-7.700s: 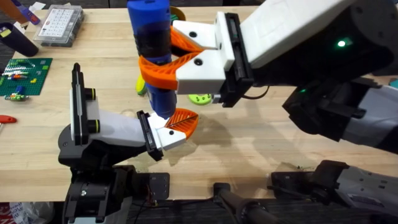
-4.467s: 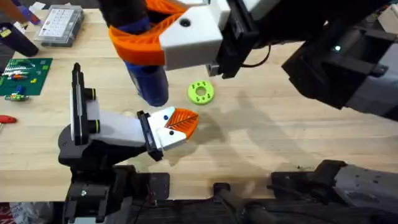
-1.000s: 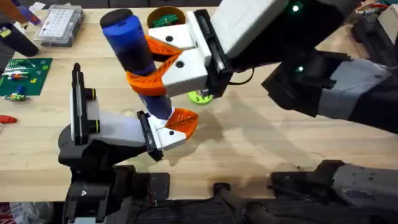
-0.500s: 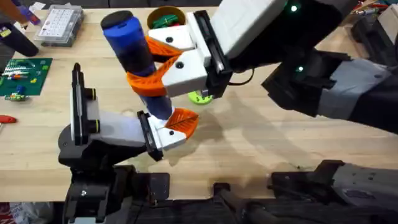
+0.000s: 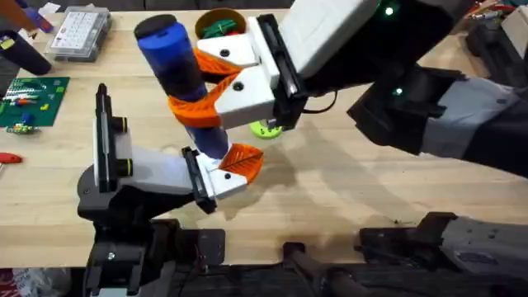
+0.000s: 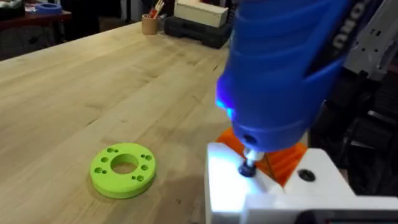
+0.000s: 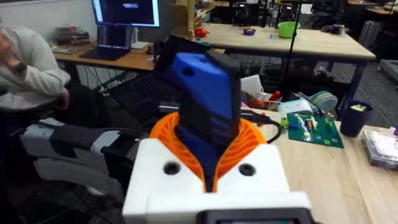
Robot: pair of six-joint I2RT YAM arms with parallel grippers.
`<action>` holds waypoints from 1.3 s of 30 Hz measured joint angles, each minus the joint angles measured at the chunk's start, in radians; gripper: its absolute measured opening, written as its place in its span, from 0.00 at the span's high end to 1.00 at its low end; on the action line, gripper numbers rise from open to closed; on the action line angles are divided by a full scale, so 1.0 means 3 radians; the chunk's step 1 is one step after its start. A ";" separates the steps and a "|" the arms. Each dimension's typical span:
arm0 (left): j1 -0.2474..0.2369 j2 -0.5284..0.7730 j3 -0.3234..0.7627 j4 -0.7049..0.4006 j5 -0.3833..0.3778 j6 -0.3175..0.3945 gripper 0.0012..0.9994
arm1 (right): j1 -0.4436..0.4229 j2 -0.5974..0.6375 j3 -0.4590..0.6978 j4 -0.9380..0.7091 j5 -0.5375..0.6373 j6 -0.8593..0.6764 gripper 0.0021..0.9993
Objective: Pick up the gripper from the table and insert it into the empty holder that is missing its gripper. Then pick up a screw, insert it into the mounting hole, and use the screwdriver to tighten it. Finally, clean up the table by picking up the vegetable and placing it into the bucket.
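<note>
My right gripper (image 5: 195,87) is shut on the blue screwdriver (image 5: 175,73), which leans with its top toward the far left. The bit presses on a small dark screw (image 6: 249,167) in the white gripper part with an orange pad (image 6: 273,186), mounted on the left arm's end. A blue light glows on the screwdriver (image 6: 277,74) body. In the right wrist view the screwdriver (image 7: 208,93) stands between the orange pads of my right gripper (image 7: 208,149). My left gripper (image 5: 233,167) rests low near the table's front. The tan-orange bucket (image 5: 221,16), with something green inside, stands at the back. The vegetable is hidden.
A lime-green disc with holes (image 6: 123,169) lies on the wood just past the left gripper, half covered in the overhead view (image 5: 266,129). A clear parts box (image 5: 78,33), a green board (image 5: 31,99) and a dark cup (image 5: 21,49) sit at the far left.
Nothing has moved in the last second. Before that, the right gripper lifted the screwdriver up and left, then brought it back down, tilted, onto the white part.
</note>
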 joint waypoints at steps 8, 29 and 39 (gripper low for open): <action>0.0000 0.0000 0.0000 0.0000 0.0000 0.0000 0.99 | 0.0000 0.0002 0.0000 -0.0001 0.0015 0.0000 0.97; 0.0000 0.0001 0.0000 0.0000 -0.0001 -0.0024 0.99 | 0.0000 0.0064 0.0000 0.0051 0.0141 0.0063 0.97; 0.0000 0.0001 0.0000 -0.0001 0.0000 -0.0024 0.99 | -0.0001 0.0057 0.0000 0.0046 0.0121 0.0118 0.97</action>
